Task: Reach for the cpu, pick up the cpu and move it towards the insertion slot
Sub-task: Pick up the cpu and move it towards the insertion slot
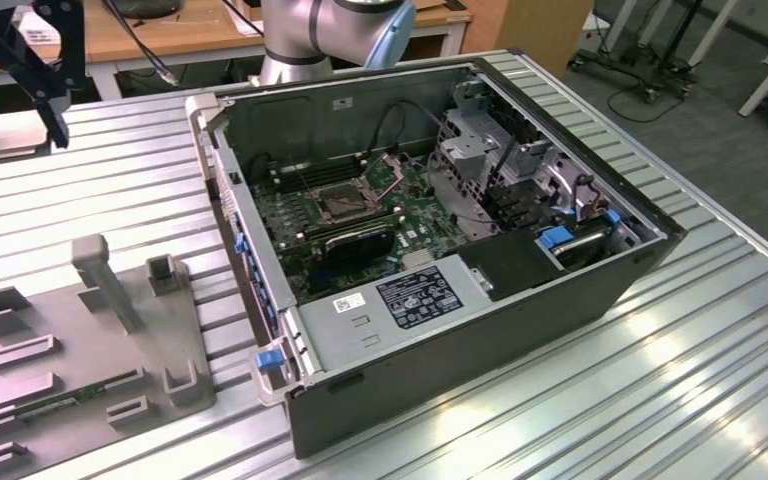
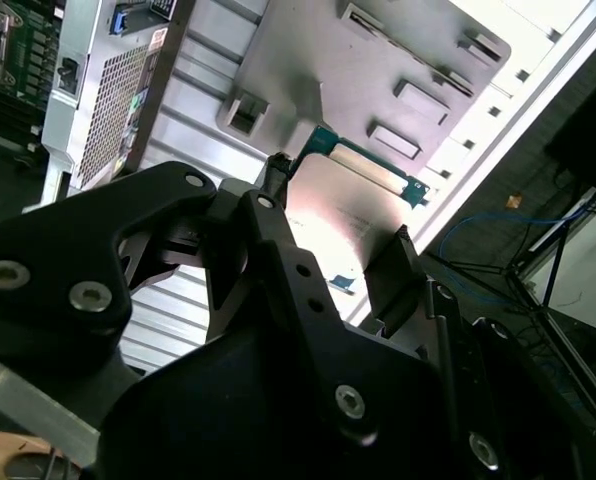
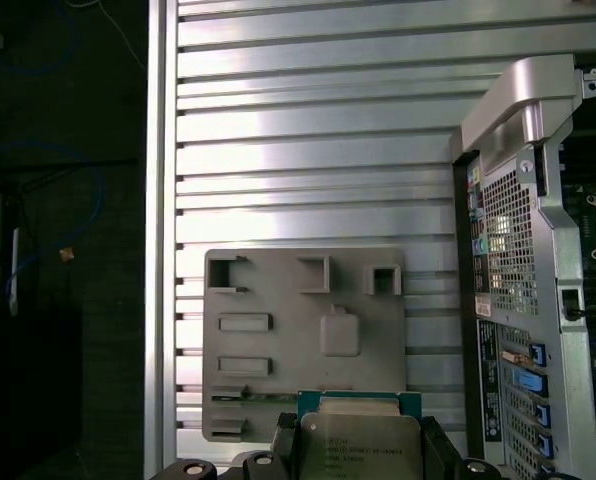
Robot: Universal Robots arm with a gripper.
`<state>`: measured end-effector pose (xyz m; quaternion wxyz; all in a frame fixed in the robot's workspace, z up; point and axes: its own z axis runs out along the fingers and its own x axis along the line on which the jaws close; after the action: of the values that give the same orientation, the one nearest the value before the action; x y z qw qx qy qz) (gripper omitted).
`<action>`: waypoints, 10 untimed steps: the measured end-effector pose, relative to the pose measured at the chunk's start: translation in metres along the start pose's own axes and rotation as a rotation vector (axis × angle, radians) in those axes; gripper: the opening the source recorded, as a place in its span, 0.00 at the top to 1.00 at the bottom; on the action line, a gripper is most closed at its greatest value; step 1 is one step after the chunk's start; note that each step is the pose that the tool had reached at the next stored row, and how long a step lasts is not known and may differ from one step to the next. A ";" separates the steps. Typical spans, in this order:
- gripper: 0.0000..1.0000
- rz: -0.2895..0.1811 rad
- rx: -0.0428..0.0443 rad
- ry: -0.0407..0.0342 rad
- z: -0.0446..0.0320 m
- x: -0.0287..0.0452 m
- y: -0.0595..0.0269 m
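Observation:
In the first wrist view the cpu (image 3: 358, 448), a flat square chip with a silvery top and a green rim, sits between two black fingers (image 3: 284, 442). My gripper (image 3: 358, 462) is shut on it and holds it in the air above the grey plastic tray (image 3: 278, 300). The second wrist view shows the cpu (image 2: 340, 215) at a slant between the fingertips (image 2: 402, 245). In the exterior view my gripper (image 1: 45, 100) hangs high at that view's far left, well away from the insertion slot (image 1: 337, 203). The slot is a square silver-framed socket on the green board inside the open computer case (image 1: 491, 300).
The grey tray (image 1: 77, 340), with upright posts and a green memory stick lying in it, sits on the ribbed metal table (image 1: 704, 380) at the exterior view's left of the case. Drive cages, cables and the case's raised wall (image 1: 244, 240) surround the board. The table's edge (image 3: 160, 250) lies beyond the tray.

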<state>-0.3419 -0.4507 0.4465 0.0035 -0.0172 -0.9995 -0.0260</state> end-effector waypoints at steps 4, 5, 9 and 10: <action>0.45 0.000 0.0000 -0.0001 0.0000 -0.0029 0.0001; 0.45 0.000 0.0000 -0.0001 0.0000 -0.0035 0.0001; 0.45 0.000 0.0000 0.0000 0.0000 -0.0063 0.0002; 0.45 0.000 0.0000 0.0000 0.0000 -0.0070 0.0002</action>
<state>-0.3349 -0.4507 0.4464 0.0034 -0.0172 -0.9995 -0.0260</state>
